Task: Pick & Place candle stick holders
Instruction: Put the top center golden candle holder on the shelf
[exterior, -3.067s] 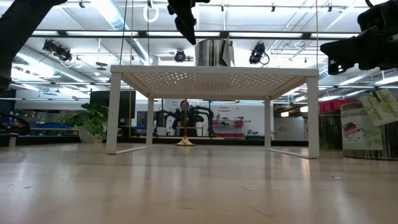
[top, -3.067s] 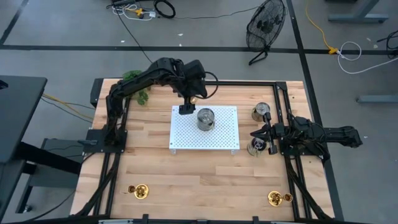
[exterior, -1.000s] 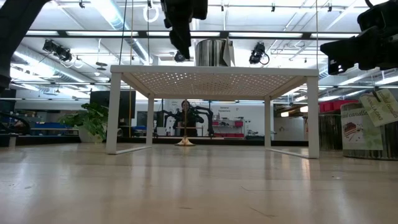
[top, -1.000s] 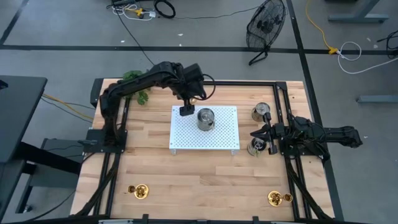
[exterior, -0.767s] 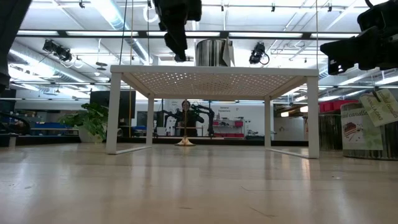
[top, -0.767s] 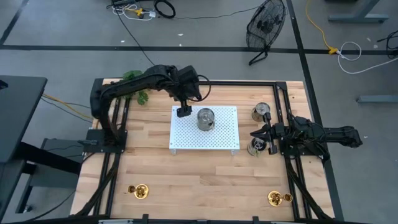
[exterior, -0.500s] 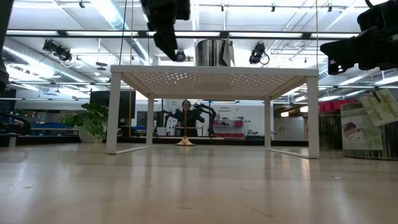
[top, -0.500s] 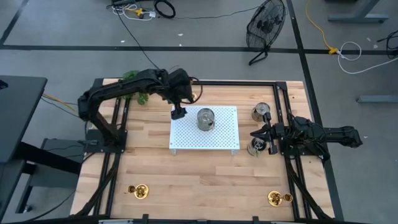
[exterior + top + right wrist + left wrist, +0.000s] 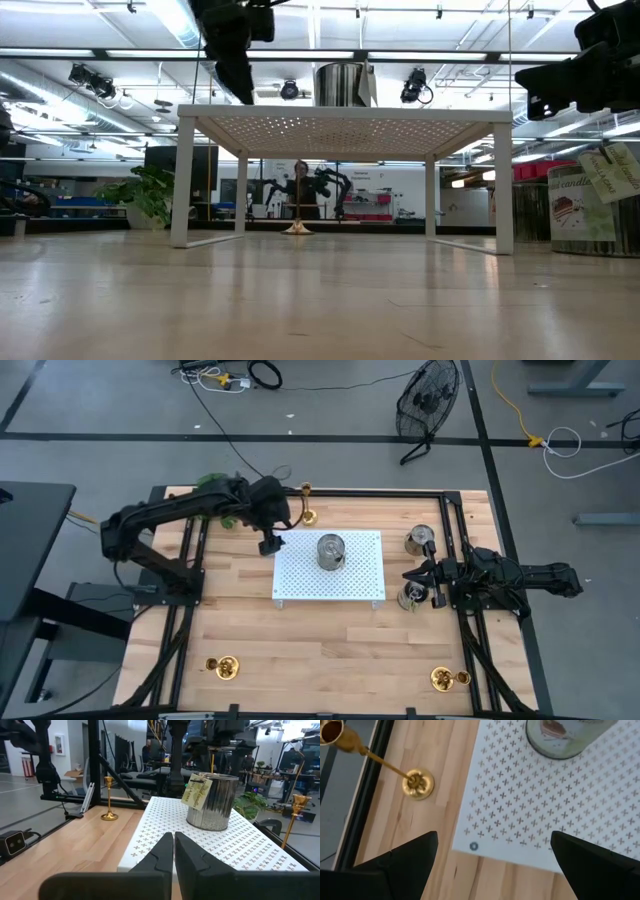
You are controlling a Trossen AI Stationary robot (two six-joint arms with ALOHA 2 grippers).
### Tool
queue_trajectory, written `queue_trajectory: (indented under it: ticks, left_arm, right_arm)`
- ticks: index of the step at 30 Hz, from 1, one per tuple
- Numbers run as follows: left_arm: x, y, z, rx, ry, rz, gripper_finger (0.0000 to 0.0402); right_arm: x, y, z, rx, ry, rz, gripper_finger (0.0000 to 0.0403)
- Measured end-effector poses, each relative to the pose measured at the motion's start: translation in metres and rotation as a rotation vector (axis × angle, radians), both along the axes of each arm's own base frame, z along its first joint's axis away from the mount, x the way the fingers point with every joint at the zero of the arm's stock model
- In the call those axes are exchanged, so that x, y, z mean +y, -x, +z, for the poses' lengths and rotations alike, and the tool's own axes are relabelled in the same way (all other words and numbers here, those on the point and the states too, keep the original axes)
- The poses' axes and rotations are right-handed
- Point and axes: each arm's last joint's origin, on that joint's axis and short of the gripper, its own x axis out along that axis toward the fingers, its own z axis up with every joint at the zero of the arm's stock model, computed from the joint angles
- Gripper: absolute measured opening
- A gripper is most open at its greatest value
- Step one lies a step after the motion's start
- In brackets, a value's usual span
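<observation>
The left gripper is hanging with its fingers spread wide and holding nothing, just off the white perforated stand at its ten o'clock corner. The tall candle stick holder is standing on the wood at about one o'clock from this gripper. A metal tin is sitting on the stand. The right gripper, pressed closed, is waiting at three o'clock. Two short holders are resting at the near edge.

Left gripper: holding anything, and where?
Nothing. The left gripper hangs open and empty above the table, apart from the tall candle stick holder.
</observation>
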Motion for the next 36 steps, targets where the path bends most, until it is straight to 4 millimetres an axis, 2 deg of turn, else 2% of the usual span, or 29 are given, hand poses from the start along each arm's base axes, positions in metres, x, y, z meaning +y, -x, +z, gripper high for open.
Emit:
queue_trajectory:
  ticks: [13,23,30,36]
  left_arm:
    - [-0.013,0.034,-0.023,0.021,0.034,0.022,0.0396]
    - [-0.022,0.057,-0.031,0.013,0.061,0.006,0.0396]
    - [-0.026,0.066,-0.043,0.032,0.084,-0.006,0.0396]
    - [-0.026,0.067,-0.041,0.016,0.077,-0.017,0.0396]
  right_arm:
    - [0.000,0.000,0.000,0.000,0.000,0.000,0.0021]
    - [0.000,0.000,0.000,0.000,0.000,0.000,0.0021]
    - [0.000,0.000,0.000,0.000,0.000,0.000,0.0021]
    - [0.000,0.000,0.000,0.000,0.000,0.000,0.0021]
